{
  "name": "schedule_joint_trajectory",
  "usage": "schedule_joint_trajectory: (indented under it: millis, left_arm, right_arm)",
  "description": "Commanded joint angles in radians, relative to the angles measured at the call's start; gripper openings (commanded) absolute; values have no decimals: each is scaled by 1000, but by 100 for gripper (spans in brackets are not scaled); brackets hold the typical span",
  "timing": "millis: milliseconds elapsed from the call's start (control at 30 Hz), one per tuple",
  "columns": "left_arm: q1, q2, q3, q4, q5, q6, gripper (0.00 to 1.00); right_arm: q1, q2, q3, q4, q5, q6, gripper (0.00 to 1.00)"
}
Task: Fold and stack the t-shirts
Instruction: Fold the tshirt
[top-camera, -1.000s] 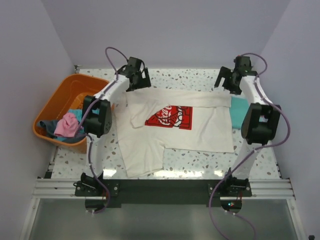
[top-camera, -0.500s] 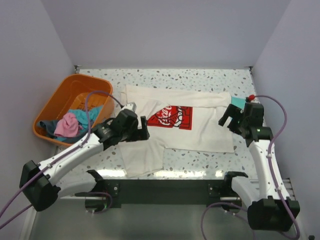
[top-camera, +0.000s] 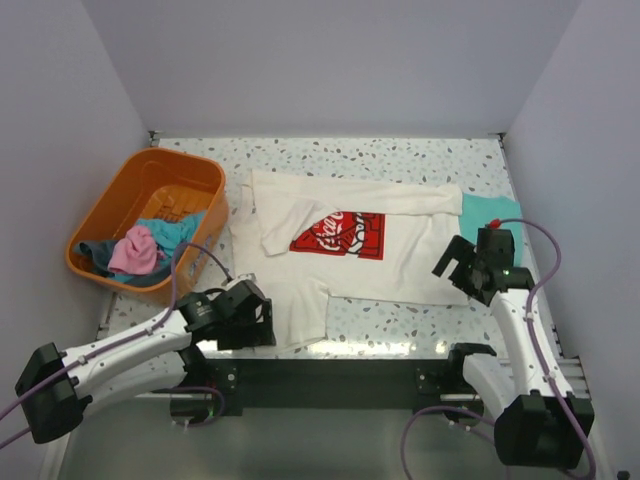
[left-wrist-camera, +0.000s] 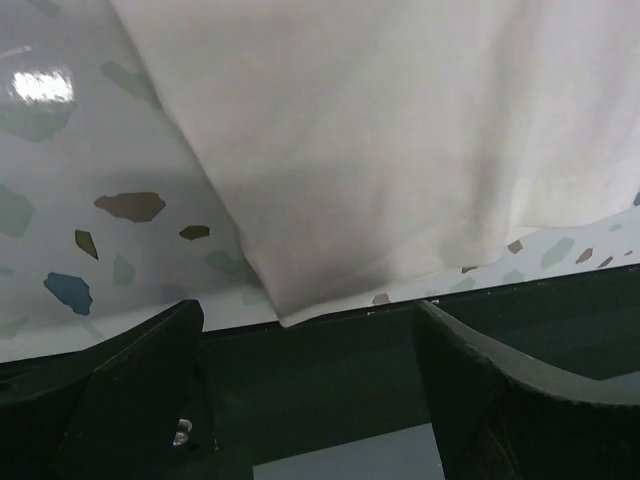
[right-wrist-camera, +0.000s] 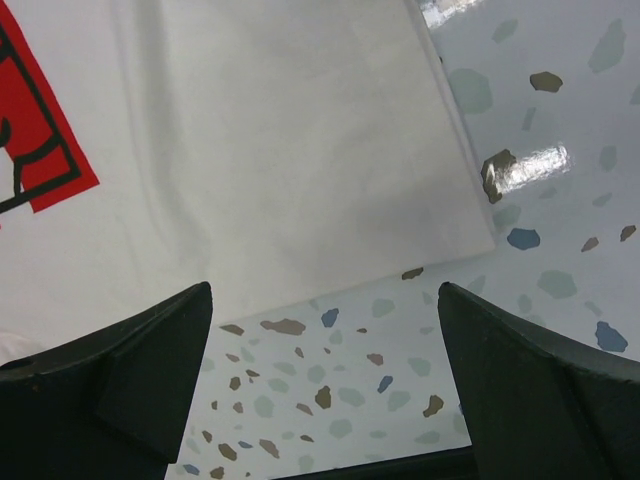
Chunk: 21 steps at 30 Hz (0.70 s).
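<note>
A large cream-white t-shirt (top-camera: 385, 265) with a red square logo (top-camera: 340, 235) lies spread flat on the speckled table. A teal-green t-shirt (top-camera: 490, 208) peeks out from under its far right edge. My left gripper (top-camera: 258, 325) hovers open over the white shirt's near left corner (left-wrist-camera: 285, 318), with nothing between its fingers (left-wrist-camera: 140, 390). My right gripper (top-camera: 458, 270) is open just above the table beside the shirt's near right corner (right-wrist-camera: 485, 235). In the right wrist view the white shirt (right-wrist-camera: 260, 160) and part of the logo (right-wrist-camera: 30, 130) lie ahead of the right gripper (right-wrist-camera: 325, 340).
An orange basket (top-camera: 110, 205) stands at the far left with a pink cloth (top-camera: 135, 250) and teal cloth inside. A black rail (top-camera: 330, 380) runs along the table's near edge. Grey walls close in the left, back and right.
Both arms have swung from the shirt's far edge down to its near side. The left gripper now sits at the near left corner, the right at the near right corner. The shirt has not moved.
</note>
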Motion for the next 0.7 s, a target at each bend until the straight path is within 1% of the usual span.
schedule_joint_trajectory:
  millis: [0, 33, 167, 300, 400, 467, 567, 600, 667]
  left_arm:
    - [-24, -1, -25, 17, 62, -52, 89]
    - [-32, 9, -32, 17, 83, -65, 87]
    - [-49, 40, -40, -7, 78, -66, 82]
    - [-51, 55, -54, 43, 101, -69, 71]
    - [-49, 78, -56, 46, 63, -85, 65]
    - [-49, 112, -54, 83, 39, -79, 63]
    - [-49, 152, -52, 138, 39, -77, 50]
    - [-49, 158, -53, 152, 43, -76, 37]
    - [-49, 166, -48, 177, 43, -74, 20]
  right_arm:
    - [3, 7, -29, 48, 11, 49, 99]
    - [4, 11, -34, 55, 24, 56, 99]
    - [3, 14, -43, 64, 39, 66, 99]
    - [3, 14, -57, 66, 71, 90, 99]
    - [1, 13, -74, 71, 50, 110, 99]
    - [3, -1, -86, 69, 27, 119, 98]
    - [3, -22, -94, 40, 10, 127, 99]
    - [1, -39, -94, 28, -11, 124, 99]
    - [2, -59, -98, -14, -13, 144, 99]
